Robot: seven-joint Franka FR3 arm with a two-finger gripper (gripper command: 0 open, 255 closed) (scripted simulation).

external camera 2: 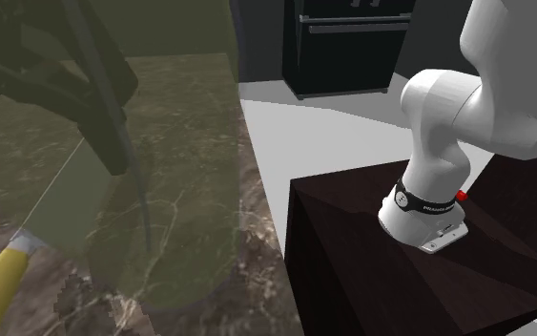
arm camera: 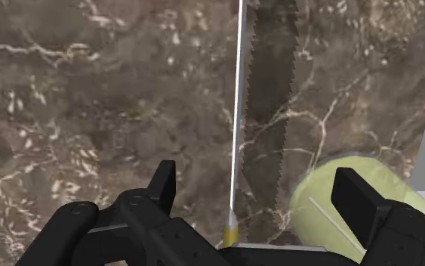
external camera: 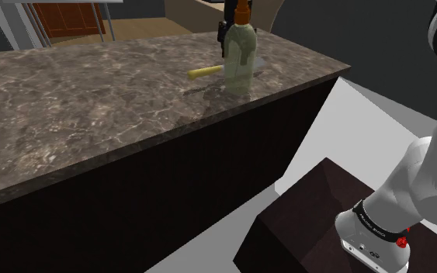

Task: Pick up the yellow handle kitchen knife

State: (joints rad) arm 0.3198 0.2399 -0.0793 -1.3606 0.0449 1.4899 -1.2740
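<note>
Gripper (arm camera: 256, 177) jaws stood apart, straddling the untouched knife (arm camera: 238, 113). It ran along the counter (arm camera: 90, 113) near the end corner, handle toward the gripper.

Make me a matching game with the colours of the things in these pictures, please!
Things:
1. knife handle
2. bottle
3. countertop
4. fingers

Colours:
A. black
B. pale green
C. yellow
D. brown with pale veins

Right pairs: 1-C, 2-B, 3-D, 4-A
</note>
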